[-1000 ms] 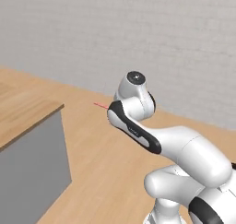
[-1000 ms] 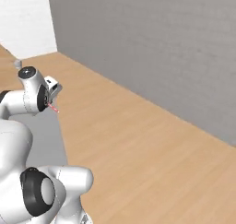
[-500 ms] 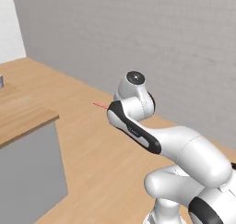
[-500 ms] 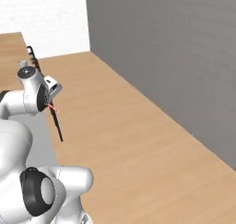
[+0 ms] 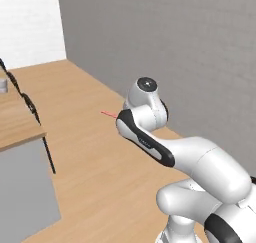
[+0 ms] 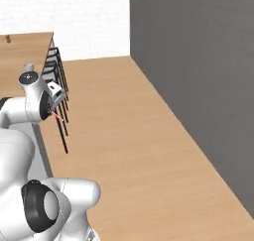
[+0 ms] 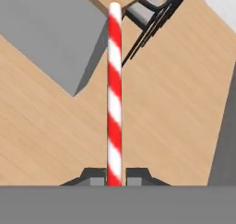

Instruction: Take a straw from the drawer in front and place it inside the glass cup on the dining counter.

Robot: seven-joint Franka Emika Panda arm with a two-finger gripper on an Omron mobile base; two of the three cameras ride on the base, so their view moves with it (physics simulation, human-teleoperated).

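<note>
The white Franka arm with dark joints [image 5: 150, 137] is folded high above its base, elbow bent and wrist turned forward over the wooden floor. Its two-finger gripper [image 7: 114, 177] is clamped tight on the thin red-and-white striped straw [image 7: 114, 94], which stands straight out from between the dark finger tips [image 7: 138, 174].

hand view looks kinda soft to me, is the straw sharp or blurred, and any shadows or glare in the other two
Hand view: the straw is fairly crisp with slightly soft stripe edges, shut in the hand; background stools are mildly blurred. Left base view: flat, even light, no glare, the straw is a faint thin line. Right base view: even rendered light, no hard shadows on the floor.
</note>
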